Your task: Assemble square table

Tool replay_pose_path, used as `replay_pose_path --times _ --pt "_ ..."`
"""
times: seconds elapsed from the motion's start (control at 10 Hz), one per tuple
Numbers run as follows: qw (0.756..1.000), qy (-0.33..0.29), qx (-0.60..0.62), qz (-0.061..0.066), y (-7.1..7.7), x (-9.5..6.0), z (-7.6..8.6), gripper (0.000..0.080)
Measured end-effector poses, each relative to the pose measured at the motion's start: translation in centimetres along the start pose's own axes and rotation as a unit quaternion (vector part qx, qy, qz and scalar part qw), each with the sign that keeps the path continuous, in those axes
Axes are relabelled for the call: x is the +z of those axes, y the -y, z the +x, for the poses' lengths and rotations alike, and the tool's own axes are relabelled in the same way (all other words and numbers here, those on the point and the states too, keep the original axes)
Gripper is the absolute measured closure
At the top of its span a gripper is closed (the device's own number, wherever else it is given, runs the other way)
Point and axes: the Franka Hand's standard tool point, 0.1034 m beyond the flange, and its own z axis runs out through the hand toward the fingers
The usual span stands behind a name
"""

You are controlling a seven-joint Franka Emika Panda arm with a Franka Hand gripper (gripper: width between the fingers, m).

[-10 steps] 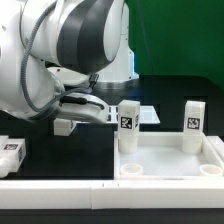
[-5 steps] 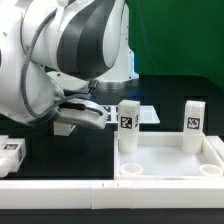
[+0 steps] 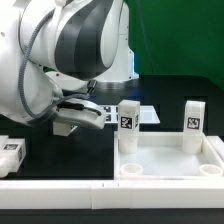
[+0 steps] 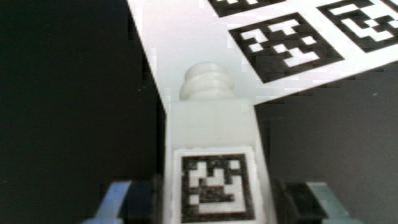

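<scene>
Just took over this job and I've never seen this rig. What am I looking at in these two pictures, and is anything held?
The white-and-grey machine is a robot arm with a two-finger gripper. One picture comes from a camera off the arm, the other from a camera on its wrist. On the black table sits the white square tabletop; an upright leg and a second upright leg stand at its back corners. A loose leg lies at the exterior view's left. In the wrist view a fourth leg lies between the fingers, by the marker board. The fingers are just closing on it.
</scene>
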Motion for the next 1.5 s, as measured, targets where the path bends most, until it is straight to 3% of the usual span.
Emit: replay_pose_path --times 0.1,0.2,0.3,0.5,0.6,0.8,0.9,1.0,1.2,1.3,1.4,1.5 --pt "1.000 -0.005 -0.003 -0.002 0.2 -0.4 0.0 0.0517" --pt "1.000 -0.025 -0.014 -0.003 1.0 -1.9 -0.5 0.0517" --pt "0.999 -0.032 -0.029 0.005 1.3 -3.7 -1.7 0.0517" --pt "0.989 -0.121 -0.080 0.010 1.9 -9.7 -3.5 0.0517" --pt "0.981 -0.177 -0.084 0.004 1.9 -10.1 -3.3 0.0517" --pt "0.972 -0.222 -0.082 0.006 1.6 -9.6 -3.2 0.0515" --pt "0.963 -0.256 -0.085 0.003 2.1 -10.4 -3.1 0.0515" --pt "0.956 -0.275 -0.099 0.000 3.8 -12.0 -3.5 0.0515" --pt "0.921 -0.369 -0.125 -0.013 7.6 -16.6 -4.1 0.0515" --pt "0.908 -0.396 -0.135 -0.017 9.2 -18.0 -4.4 0.0515" --pt "0.884 -0.445 -0.143 -0.024 10.2 -19.0 -4.0 0.0515" --pt "0.872 -0.470 -0.139 -0.022 9.7 -18.7 -3.9 0.0515"
